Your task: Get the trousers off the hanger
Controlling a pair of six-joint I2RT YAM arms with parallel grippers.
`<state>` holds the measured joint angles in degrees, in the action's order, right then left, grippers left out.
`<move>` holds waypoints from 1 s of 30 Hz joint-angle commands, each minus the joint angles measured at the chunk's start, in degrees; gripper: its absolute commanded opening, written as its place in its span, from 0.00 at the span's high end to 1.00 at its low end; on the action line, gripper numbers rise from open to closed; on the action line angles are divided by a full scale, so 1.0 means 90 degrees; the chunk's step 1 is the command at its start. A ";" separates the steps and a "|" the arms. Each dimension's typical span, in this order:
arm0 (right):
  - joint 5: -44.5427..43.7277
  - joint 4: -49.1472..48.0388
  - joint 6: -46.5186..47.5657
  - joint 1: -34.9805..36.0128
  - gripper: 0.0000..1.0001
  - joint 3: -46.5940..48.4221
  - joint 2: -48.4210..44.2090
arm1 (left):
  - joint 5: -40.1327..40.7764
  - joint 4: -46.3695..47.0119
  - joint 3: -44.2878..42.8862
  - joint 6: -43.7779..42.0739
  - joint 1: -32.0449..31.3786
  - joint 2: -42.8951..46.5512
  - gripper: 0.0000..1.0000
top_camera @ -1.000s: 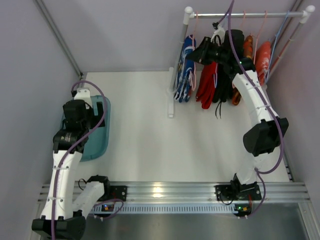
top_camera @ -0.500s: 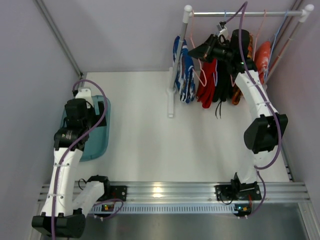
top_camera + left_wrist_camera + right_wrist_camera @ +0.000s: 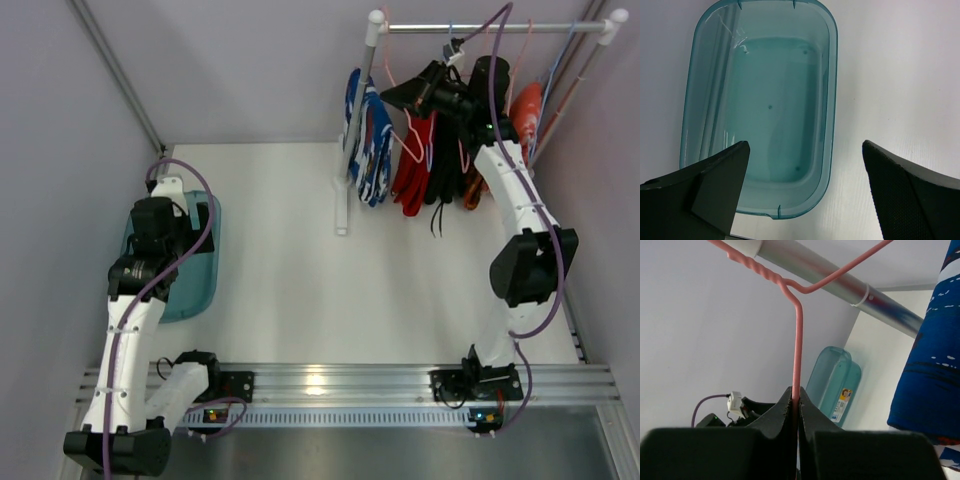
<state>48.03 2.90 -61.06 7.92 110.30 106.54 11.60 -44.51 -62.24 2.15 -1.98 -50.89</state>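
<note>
The blue patterned trousers (image 3: 366,132) hang at the left end of the rack rail (image 3: 500,28), beside the white post. They also fill the right edge of the right wrist view (image 3: 935,360). The pink wire hanger (image 3: 388,62) carries them and hooks over the rail. My right gripper (image 3: 398,96) is shut on the hanger's straight wire below its twisted neck (image 3: 796,350), and the wire runs down between the two black fingers (image 3: 796,392). My left gripper (image 3: 165,222) is open and empty above the teal tub (image 3: 700,100).
A red garment (image 3: 414,165), black and orange garments and light-blue hangers (image 3: 560,70) hang further right on the rail. The rack's white post (image 3: 350,150) stands beside the trousers. The teal tub (image 3: 205,270) lies at the table's left. Walls close in on both sides.
My right gripper has risen slightly toward the rail with the pink hanger. The hanger has tilted and the trousers have swung left toward the post. The left arm has barely moved.
</note>
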 commanded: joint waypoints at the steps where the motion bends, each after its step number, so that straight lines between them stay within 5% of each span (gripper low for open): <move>1: 0.0015 -0.1611 -0.0198 -0.0255 1.00 0.0176 -0.0715 | -0.0009 0.0356 -0.0175 0.0112 0.0024 0.0069 0.01; 30: 0.0425 -0.2470 -0.1516 -0.0763 1.00 -0.1522 -0.2813 | -0.1951 0.0981 -0.0106 -0.0034 0.0024 0.0430 0.01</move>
<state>51.37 -7.62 -74.28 2.31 96.79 87.85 -1.02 -39.18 -62.22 3.60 -1.98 -47.62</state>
